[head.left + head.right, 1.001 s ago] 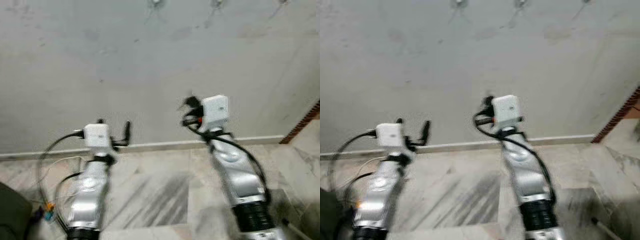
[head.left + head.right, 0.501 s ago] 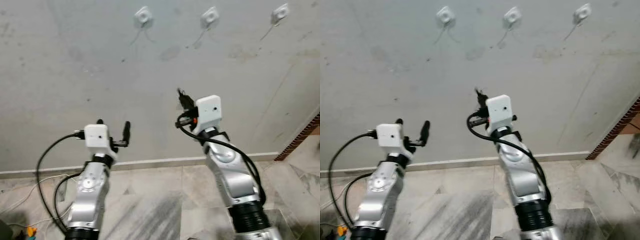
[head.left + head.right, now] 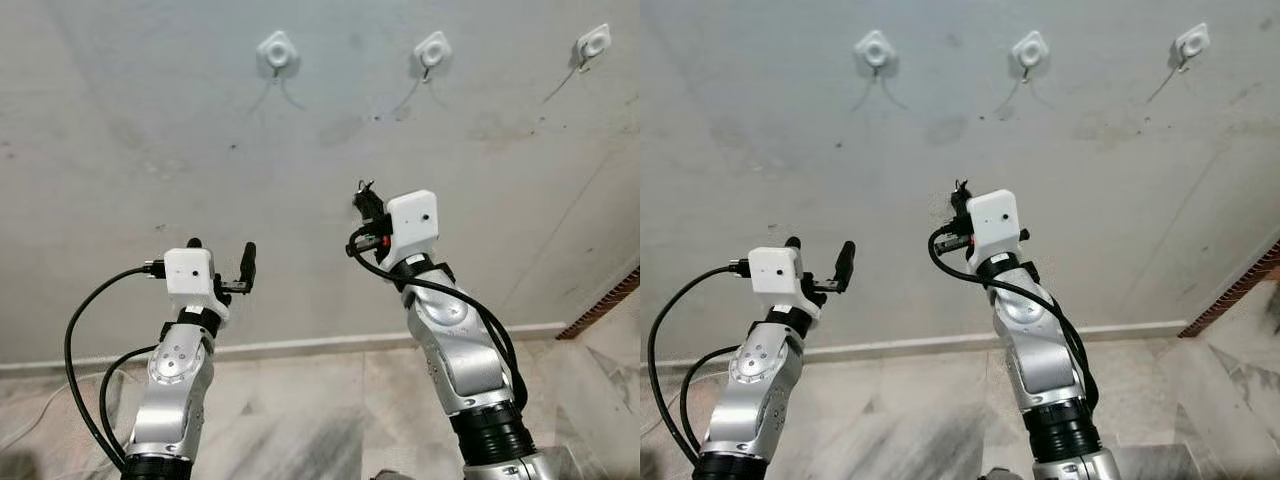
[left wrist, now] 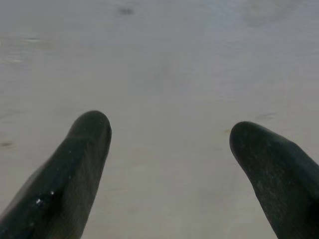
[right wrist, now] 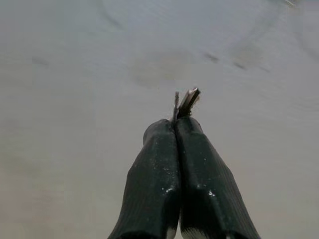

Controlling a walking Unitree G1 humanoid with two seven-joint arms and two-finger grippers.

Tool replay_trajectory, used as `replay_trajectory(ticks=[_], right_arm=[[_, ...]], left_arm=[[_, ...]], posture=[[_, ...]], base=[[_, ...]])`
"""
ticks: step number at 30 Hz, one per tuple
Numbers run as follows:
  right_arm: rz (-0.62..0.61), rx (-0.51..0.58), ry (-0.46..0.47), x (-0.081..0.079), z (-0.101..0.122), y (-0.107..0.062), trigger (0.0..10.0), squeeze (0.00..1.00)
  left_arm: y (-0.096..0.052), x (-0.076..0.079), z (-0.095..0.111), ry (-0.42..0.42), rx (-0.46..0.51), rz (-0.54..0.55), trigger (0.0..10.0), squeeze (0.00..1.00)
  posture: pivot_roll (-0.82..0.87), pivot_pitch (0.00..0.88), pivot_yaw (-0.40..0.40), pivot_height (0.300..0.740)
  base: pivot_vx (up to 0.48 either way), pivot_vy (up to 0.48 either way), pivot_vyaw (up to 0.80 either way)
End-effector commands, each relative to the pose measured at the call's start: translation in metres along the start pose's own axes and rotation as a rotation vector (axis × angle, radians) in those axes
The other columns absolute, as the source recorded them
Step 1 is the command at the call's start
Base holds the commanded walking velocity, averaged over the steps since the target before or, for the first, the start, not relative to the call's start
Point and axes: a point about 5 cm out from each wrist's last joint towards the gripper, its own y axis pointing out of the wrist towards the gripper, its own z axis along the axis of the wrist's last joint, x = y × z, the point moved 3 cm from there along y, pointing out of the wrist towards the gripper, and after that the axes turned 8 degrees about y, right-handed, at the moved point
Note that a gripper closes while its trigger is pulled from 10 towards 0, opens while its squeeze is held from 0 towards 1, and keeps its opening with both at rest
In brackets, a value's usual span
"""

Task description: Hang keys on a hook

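The right hand (image 3: 366, 196), clenched on the keys (image 5: 185, 102), has moved forward toward the middle hook (image 3: 432, 50); approach slowly, squarely.

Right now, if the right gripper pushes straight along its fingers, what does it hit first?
Probably bare wall. The right gripper, shut on the keys, points below the hooks; depth is unclear.

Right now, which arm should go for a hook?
Right. The right gripper is shut on the keys and raised toward the wall, below the hooks. The left gripper sits lower, fingers open and holding nothing.
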Motion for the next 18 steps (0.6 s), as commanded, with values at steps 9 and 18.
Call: replay_trajectory(ticks=[9, 18], right_arm=[[0.014, 0.018, 0.008, -0.005, 0.003, 0.000, 10.0, 0.00], [0.089, 0.024, 0.048, -0.015, 0.003, -0.005, 10.0, 0.00]], left_arm=[[-0.008, -0.008, -0.002, 0.058, 0.012, 0.011, 10.0, 0.00], [-0.034, -0.023, -0.028, 0.123, -0.060, 0.029, 10.0, 0.00]], posture=[[0.02, 0.101, 0.019, 0.740], [0.03, 0.110, 0.009, 0.740]], base=[[0.172, 0.000, 0.00], [0.000, 0.000, 0.00]])
